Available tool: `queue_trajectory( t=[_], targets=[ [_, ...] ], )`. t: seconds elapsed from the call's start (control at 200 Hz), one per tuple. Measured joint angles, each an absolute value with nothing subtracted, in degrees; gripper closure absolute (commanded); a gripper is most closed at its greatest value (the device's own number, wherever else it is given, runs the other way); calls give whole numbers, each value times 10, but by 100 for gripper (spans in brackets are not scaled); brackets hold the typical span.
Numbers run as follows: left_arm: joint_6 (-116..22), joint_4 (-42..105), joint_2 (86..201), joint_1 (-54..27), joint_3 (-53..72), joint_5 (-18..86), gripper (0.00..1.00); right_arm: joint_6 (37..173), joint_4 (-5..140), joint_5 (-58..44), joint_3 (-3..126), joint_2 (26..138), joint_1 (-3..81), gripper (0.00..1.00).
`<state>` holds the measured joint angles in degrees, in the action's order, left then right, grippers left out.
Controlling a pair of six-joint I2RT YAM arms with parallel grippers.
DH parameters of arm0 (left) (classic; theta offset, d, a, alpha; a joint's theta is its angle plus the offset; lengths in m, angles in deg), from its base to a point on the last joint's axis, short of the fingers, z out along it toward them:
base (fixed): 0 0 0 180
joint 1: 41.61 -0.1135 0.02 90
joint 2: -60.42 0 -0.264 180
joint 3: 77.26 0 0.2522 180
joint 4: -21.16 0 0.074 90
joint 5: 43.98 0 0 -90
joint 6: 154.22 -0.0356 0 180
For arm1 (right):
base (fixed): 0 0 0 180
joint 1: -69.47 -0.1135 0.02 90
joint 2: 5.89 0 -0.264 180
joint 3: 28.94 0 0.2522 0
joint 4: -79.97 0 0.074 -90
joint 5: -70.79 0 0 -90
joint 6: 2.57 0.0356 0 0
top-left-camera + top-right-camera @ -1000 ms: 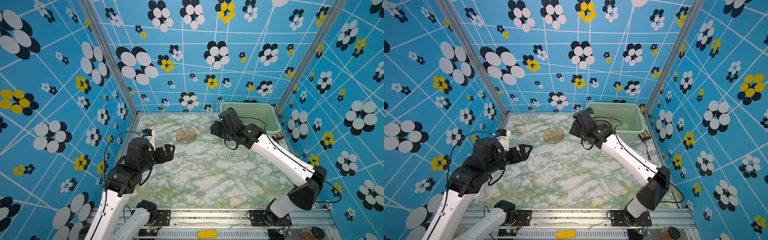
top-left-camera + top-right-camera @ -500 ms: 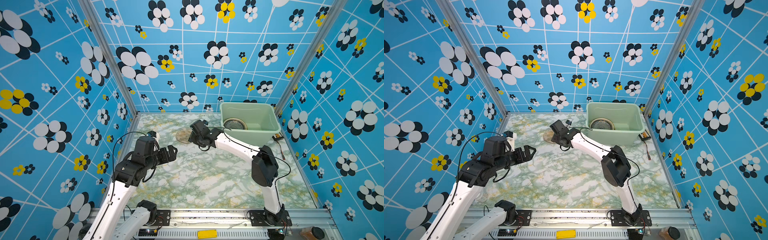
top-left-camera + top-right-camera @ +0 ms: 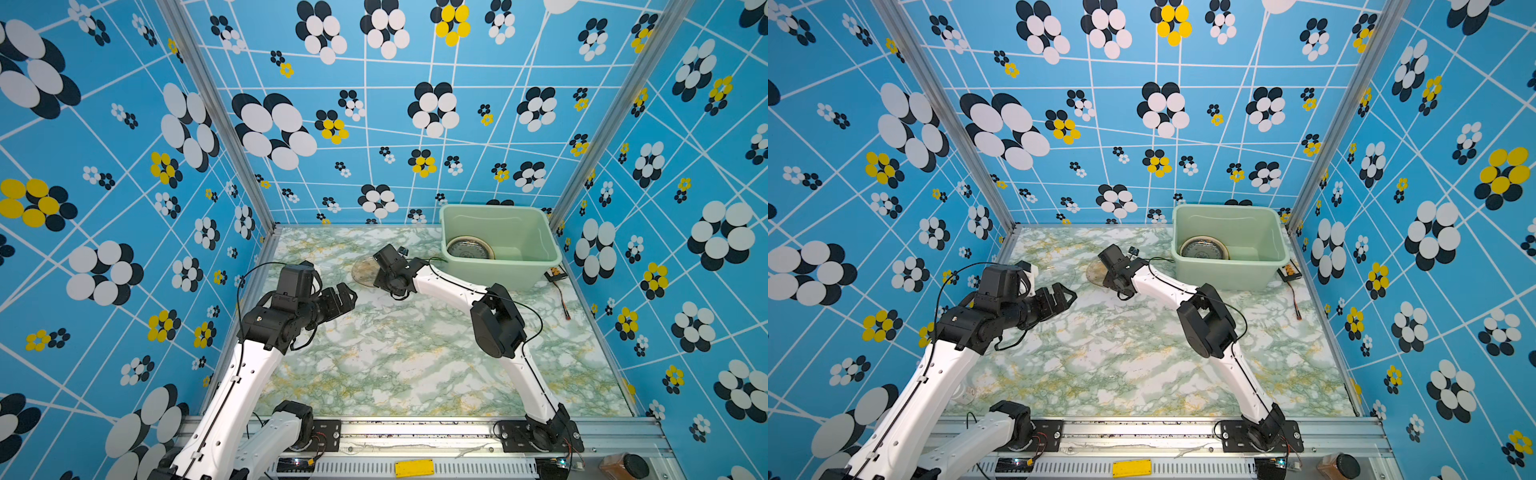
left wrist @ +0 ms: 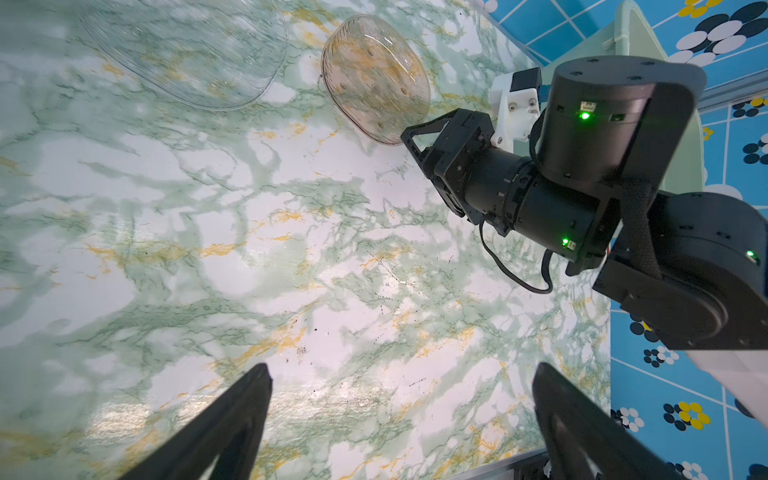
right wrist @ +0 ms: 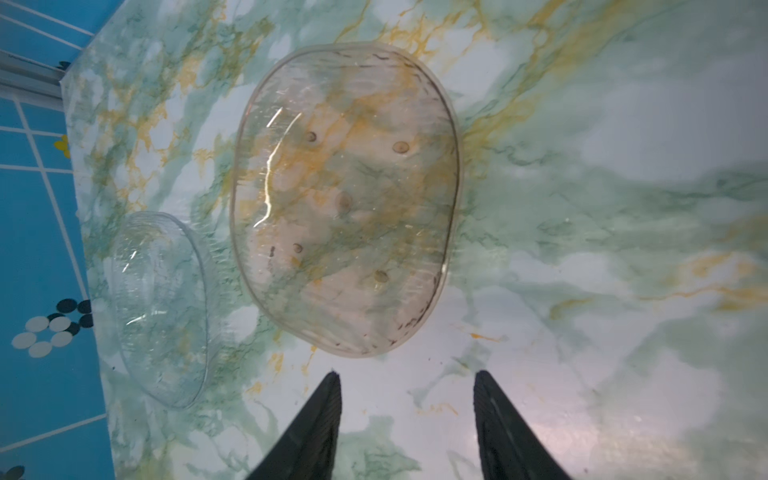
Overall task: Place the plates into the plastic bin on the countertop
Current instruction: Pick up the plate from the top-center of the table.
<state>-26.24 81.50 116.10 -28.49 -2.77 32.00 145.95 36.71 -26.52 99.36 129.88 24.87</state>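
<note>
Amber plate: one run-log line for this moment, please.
right gripper open, short of amber plate | left gripper open, empty | clear plate on countertop | bin holds plates

Nothing legible shows anywhere. In both top views the yellow tag (image 3: 414,468) on the near rail (image 3: 415,430) carries no marking large enough to read.

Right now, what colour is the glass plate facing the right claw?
Translucent amber glass plate, best seen in the right wrist view.
</note>
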Motion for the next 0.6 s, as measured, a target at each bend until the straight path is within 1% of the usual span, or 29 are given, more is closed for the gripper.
queue_trajectory(
  t=[0.225,0.34,0.465,0.6],
  targets=[
    [-260,812,1182,-285,-28,309,1,1456,374,-241,1007,1333,273,55],
    [-260,812,1189,-285,-28,307,1,1452,381,-222,1038,1351,283,58],
    [-261,812,1193,-285,-28,304,1,1446,382,-206,1083,1379,290,63],
    [-260,812,1192,-285,-28,301,1,1437,379,-198,1110,1403,290,73]
  ],
)
